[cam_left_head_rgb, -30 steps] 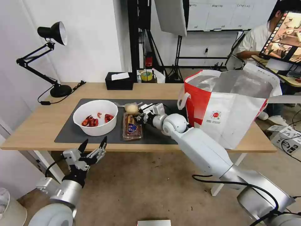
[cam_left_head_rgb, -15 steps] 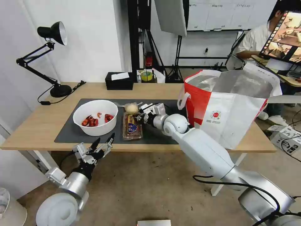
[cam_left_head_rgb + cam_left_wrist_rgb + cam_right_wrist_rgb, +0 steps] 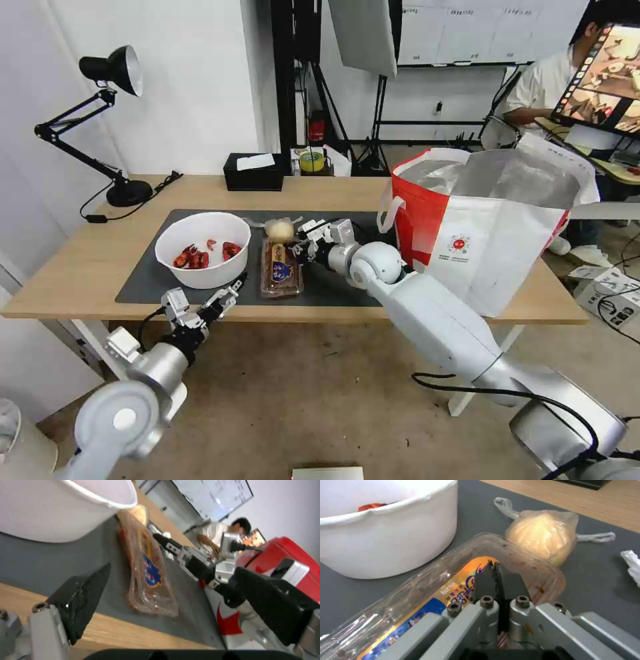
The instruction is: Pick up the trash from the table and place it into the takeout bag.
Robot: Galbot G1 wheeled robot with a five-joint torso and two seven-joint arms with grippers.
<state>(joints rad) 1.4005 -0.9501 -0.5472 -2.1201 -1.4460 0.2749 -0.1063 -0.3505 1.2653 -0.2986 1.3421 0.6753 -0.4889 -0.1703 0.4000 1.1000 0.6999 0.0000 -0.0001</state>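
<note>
A: In the head view, where is the trash?

B: In the middle of the frame, on the grey mat (image 3: 147, 283) of the tabletop (image 3: 73, 267). The bowl (image 3: 203, 248) sits left of the tray (image 3: 282, 269). The yellow lump (image 3: 280, 230) lies just above the tray. The bag (image 3: 493, 220) stands on the right.

A: Which gripper is nearer the tray?

B: The right gripper (image 3: 301, 248). It is at the tray's upper right edge. The tray's long side runs up and down the frame. The left gripper (image 3: 223, 298) is spread wide at the tabletop's near edge, just below the bowl.

A: And the left wrist view?

B: Its two black fingers (image 3: 85, 597) stand far apart. The tray (image 3: 148, 572) lies between them, farther off, with the bowl (image 3: 63, 507) at upper left.

A: The right wrist view?

B: The right gripper (image 3: 497, 580) is pressed together right over the tray (image 3: 430, 597). I can't tell if it pinches the rim. The lump (image 3: 541, 533) is at upper right, the tissue (image 3: 631, 562) at the right edge.
</note>
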